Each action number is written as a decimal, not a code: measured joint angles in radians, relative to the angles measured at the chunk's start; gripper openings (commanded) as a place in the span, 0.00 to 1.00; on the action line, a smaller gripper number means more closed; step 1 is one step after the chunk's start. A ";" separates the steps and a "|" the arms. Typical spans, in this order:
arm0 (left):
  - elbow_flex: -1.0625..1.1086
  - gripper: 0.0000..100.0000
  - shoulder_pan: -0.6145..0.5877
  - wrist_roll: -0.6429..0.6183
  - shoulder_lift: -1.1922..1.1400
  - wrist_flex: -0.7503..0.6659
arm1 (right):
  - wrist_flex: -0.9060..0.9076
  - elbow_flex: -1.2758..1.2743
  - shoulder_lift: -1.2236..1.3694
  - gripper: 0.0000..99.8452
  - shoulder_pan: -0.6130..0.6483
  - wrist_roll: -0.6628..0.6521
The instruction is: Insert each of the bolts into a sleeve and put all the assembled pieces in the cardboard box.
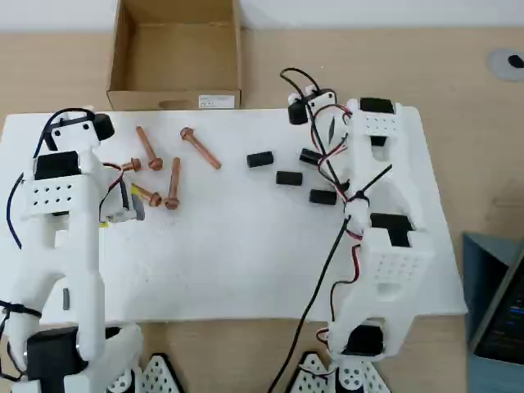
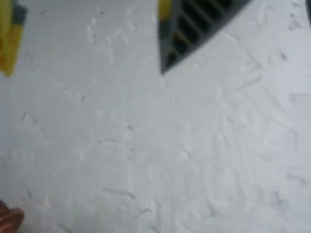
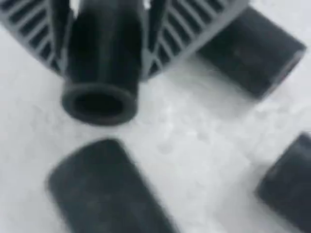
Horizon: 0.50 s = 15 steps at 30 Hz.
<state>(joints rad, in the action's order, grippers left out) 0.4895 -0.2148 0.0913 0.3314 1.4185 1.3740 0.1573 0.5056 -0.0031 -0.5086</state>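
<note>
Watching from the side: right tool [image 3: 103, 53] is clenched on 1 black sleeve [image 3: 99, 97], ribbed fingers [image 3: 29, 19] either side of it, open bore facing out of the grip. Can't tell if it's off the mat or resting on it. 3 loose sleeves [image 1: 259, 160] lie close around it on the white mat [image 1: 246, 254], none touching the held one as far as I can see.

Left tool [image 2: 86, 63] is released, jaws wide apart, nothing between them but bare mat. It hangs low just beside the bolts [image 1: 201, 148]. I count 5 in a loose cluster on the left side of the mat, 1 partly hidden behind the arm. None gripped, none in a sleeve.

Cardboard box [image 1: 164, 99] sits on the desk [image 1: 458, 82] just past the far edge of the mat, nearer the bolt side. No assembled pieces in what I can see of it.

My read: first pair in hand, sleeve half done, bolt half not started. Next move needs the left tool to close on a bolt shank near the head so the free end sticks out. Then both arms meet over mid-mat with the shank lined up on the bore. Fit looks snug, so alignment matters more than force. Risk: the bolts lie close, easy to nudge a neighbour.
</note>
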 measured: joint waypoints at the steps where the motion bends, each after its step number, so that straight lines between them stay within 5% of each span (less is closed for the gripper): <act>1: 0.000 0.21 0.000 0.000 0.000 0.000 | 0.012 -0.002 -0.008 0.01 0.002 0.009; 15: -0.262 0.21 0.000 -0.003 -0.009 0.195 | 0.241 -0.003 -0.420 0.01 -0.026 0.100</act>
<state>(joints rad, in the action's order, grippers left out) 0.2271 -0.2148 0.0882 0.3222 1.6134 1.6149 0.1542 0.0852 -0.0292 -0.4089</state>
